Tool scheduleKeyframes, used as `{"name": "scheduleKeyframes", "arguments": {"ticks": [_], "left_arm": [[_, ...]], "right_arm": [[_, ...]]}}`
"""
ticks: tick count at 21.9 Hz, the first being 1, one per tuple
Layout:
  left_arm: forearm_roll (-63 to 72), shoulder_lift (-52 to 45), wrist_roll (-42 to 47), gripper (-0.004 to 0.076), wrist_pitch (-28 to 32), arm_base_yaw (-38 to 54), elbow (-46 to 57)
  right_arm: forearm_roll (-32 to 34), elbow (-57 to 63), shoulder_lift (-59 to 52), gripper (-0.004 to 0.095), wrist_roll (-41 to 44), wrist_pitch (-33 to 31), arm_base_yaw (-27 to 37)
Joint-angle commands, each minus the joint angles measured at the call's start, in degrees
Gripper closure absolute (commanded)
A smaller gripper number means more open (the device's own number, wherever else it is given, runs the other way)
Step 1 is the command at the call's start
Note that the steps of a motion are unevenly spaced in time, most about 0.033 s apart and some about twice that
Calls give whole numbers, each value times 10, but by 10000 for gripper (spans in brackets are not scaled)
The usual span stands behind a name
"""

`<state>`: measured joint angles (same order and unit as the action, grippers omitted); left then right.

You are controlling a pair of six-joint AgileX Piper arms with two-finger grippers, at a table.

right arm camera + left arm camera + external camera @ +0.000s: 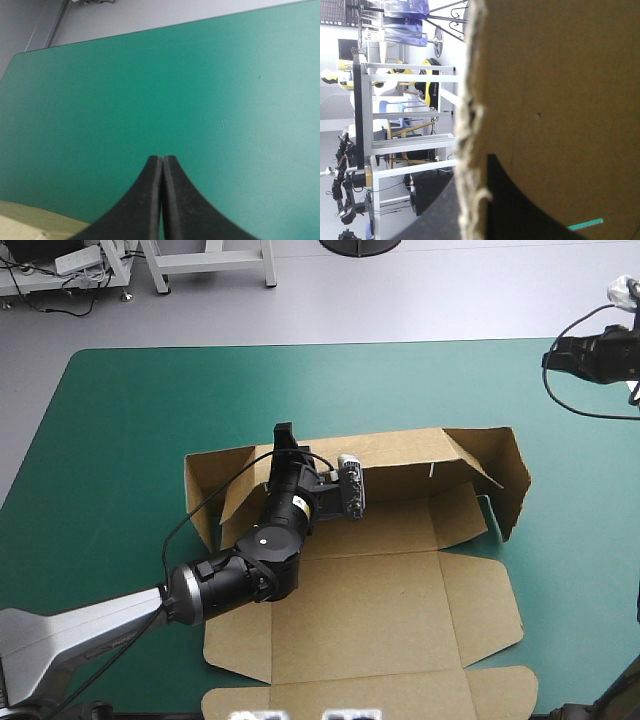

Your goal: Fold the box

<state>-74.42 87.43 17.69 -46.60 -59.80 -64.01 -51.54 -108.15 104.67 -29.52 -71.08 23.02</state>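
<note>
box (380, 540) sits mid-table, about half done i'd say: far wall (400, 455) and right wall up, lid (370, 625) and near flaps flat. left gripper (284, 440) is clamped on the far wall; right gripper (162, 161) is closed, empty, off by the far right corner.

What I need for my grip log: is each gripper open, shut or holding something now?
Left gripper: shut on the box, at its raised far wall.
Right gripper: shut, holding nothing, above the table cover.

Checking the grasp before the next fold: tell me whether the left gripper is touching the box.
Touching. The left wrist view shows the left gripper shut on a raised wall edge of the box.
</note>
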Motion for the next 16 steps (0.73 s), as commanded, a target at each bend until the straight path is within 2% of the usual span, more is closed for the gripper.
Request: {"name": "scheduleKeyframes", "arguments": {"ticks": [1,5,9,16], "left_arm": [[-10,-19,14,729,-5,-5,-11],[-14,-19,14,729,-9,-5,-11],[-14,-19,14,729,-24,-5,-11],[-19,-19,14,729,-33,-5,-11]], "right_arm": [[3,-12,10,933,-12,-6,-22],[-2,84,10,933,-70,-6,-38],[-54,152,8,933,-124,-6,-39],[-58,237,-23,933,-181,-8,-39]]}}
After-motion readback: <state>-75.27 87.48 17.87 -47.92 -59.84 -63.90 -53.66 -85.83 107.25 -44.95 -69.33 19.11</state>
